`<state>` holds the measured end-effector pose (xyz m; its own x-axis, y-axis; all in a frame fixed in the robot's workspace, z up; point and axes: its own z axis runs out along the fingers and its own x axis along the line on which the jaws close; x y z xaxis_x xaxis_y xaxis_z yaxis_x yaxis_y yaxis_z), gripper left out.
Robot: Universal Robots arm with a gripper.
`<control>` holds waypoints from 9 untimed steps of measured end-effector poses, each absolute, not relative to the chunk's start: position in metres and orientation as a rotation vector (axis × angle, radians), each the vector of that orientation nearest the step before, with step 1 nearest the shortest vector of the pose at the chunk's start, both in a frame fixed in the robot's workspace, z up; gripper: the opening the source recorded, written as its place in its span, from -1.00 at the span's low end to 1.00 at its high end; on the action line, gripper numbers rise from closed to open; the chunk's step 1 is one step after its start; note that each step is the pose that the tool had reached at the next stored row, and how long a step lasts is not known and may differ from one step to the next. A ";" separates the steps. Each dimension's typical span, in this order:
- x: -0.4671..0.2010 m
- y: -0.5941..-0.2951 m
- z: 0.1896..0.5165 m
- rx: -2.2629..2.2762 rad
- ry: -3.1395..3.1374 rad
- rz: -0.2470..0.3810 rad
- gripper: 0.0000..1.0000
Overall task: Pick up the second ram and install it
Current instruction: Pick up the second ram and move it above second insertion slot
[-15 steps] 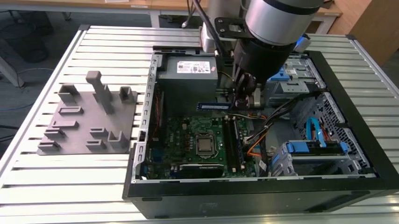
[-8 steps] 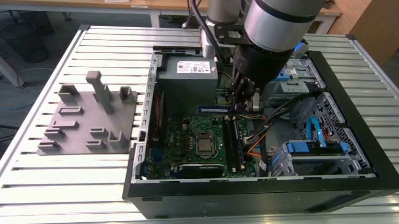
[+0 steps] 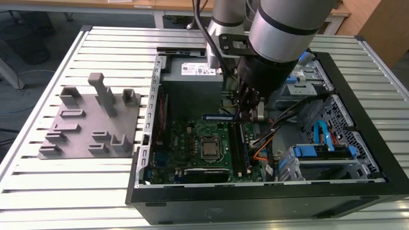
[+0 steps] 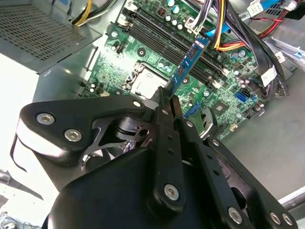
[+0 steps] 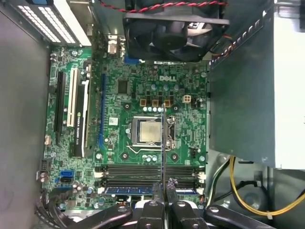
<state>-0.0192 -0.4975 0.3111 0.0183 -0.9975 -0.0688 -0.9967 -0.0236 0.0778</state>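
tool (image 4: 167, 98) pinches the second ram (image 4: 190, 61) — thin, dark blue, edge-on — over motherboard (image 4: 151, 61).

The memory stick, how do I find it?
Look in the open computer case, over the green board. The memory stick is the thin blue strip pinched between the jaws of the gripper. The other stick is plugged into the board, but this one is up off it.

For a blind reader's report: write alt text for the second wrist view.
The black hand pinches the second ram, a blue stick, by one end above the green motherboard. It crosses in front of the black slot rails, near the silver socket.
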 end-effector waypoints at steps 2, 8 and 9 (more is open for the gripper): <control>-0.019 -0.499 0.307 2.236 -2.190 -0.162 -0.73; -0.019 -0.504 0.297 2.236 -2.190 -0.163 -0.73; -0.019 -0.505 0.295 2.236 -2.190 -0.163 -0.73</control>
